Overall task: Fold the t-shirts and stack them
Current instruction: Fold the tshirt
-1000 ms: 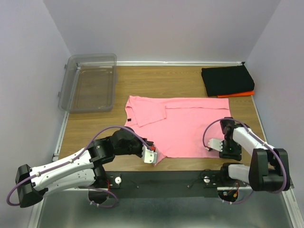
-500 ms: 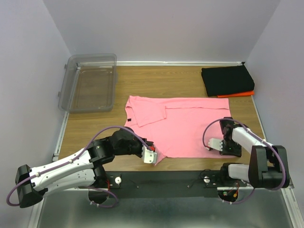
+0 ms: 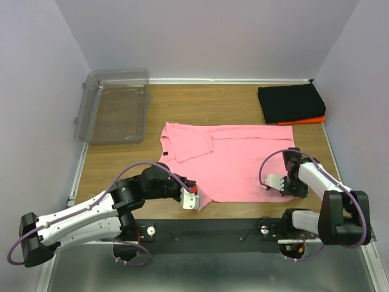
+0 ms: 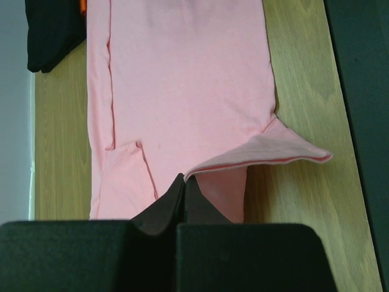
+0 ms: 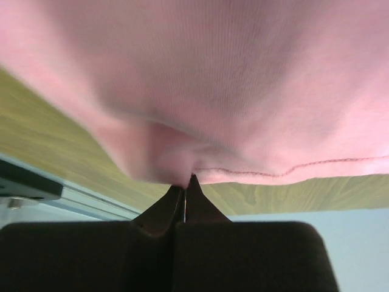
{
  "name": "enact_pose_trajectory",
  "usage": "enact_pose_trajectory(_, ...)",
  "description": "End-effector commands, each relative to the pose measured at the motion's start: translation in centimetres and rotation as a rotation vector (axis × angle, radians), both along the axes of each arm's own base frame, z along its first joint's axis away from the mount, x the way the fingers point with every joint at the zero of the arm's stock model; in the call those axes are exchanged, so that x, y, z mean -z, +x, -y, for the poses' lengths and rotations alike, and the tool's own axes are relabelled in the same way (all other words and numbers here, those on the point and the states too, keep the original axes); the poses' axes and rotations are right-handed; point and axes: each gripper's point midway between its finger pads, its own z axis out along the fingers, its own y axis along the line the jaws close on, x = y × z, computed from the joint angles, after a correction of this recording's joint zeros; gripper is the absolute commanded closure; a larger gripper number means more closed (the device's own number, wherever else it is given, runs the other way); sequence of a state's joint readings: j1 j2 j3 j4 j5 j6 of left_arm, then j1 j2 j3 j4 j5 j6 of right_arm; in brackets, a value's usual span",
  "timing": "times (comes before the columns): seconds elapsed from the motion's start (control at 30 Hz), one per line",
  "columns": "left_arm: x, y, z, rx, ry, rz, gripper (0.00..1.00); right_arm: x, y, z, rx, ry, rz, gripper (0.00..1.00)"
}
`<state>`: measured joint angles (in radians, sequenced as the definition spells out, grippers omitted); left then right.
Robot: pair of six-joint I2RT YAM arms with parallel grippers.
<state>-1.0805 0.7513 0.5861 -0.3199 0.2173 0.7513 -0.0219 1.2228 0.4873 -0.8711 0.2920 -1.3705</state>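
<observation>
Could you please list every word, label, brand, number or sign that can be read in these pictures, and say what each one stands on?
No text can be read in any view.
The dark neck label on the pink t-shirt: too small to read.
The black t-shirt, the orange t-shirt under it and the clear bin: no print visible.

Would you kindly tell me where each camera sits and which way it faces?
Top: above and behind, looking down on table; left arm, right arm show.
Left wrist: faces across pink shirt; left gripper shut on it.
Right wrist: close against shirt hem; right gripper shut on it.
Shared: top and left wrist show black shirt.
</observation>
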Motion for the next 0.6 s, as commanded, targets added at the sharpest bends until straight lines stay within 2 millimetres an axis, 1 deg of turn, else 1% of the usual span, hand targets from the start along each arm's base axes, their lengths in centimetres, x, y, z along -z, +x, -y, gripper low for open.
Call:
enact_pose_trajectory(0.0, -1.2, 0.2, -0.2, -0.025, -0.046, 0.022, 1.00, -1.1, 0.5, -2.1, -0.002, 0.138, -0.018, 0.99)
enact_pose_trajectory(0.07, -1.9, 0.3, -0.3, -0.031, -0.071, 0.036, 1.00, -1.6, 0.2, -2.6, -0.004, 0.171, -0.042, 0.99)
enact_pose_trajectory(0.13, -2.3, 0.5, -0.6, -0.050, -0.085, 0.048, 1.00, -2.3, 0.9, -3.5, -0.006, 0.221, -0.026, 0.99)
enact_pose_trajectory(0.17, -2.4, 0.7, -0.7, -0.061, -0.087, 0.055, 1.00, -2.5, 0.7, -3.7, -0.005, 0.237, -0.038, 1.00)
enact_pose_trajectory(0.2, -2.5, 0.9, -0.8, -0.069, -0.091, 0.056, 1.00, -2.8, 1.3, -4.2, -0.004, 0.263, -0.023, 0.99)
enact_pose_trajectory(0.27, -2.7, 1.3, -1.1, -0.089, -0.092, 0.064, 1.00, -3.1, 1.4, -4.6, 0.006, 0.287, -0.027, 1.00)
enact_pose_trajectory(0.3, -2.7, 1.5, -1.2, -0.100, -0.090, 0.064, 1.00, -3.4, 1.7, -4.6, 0.007, 0.289, -0.020, 0.99)
enact_pose_trajectory(0.33, -2.7, 1.7, -1.3, -0.110, -0.091, 0.065, 1.00, -3.6, 2.2, -5.1, 0.012, 0.317, -0.008, 0.99)
enact_pose_trajectory(0.43, -2.7, 2.0, -1.4, -0.125, -0.090, 0.067, 1.00, -4.1, 3.0, -5.4, 0.020, 0.340, 0.007, 1.00)
enact_pose_trajectory(0.47, -2.8, 2.1, -1.5, -0.131, -0.089, 0.068, 1.00, -4.6, 3.6, -5.4, 0.022, 0.345, 0.024, 0.99)
enact_pose_trajectory(0.57, -2.8, 2.4, -1.8, -0.147, -0.088, 0.068, 1.00, -5.3, 4.5, -5.5, 0.036, 0.373, 0.047, 0.99)
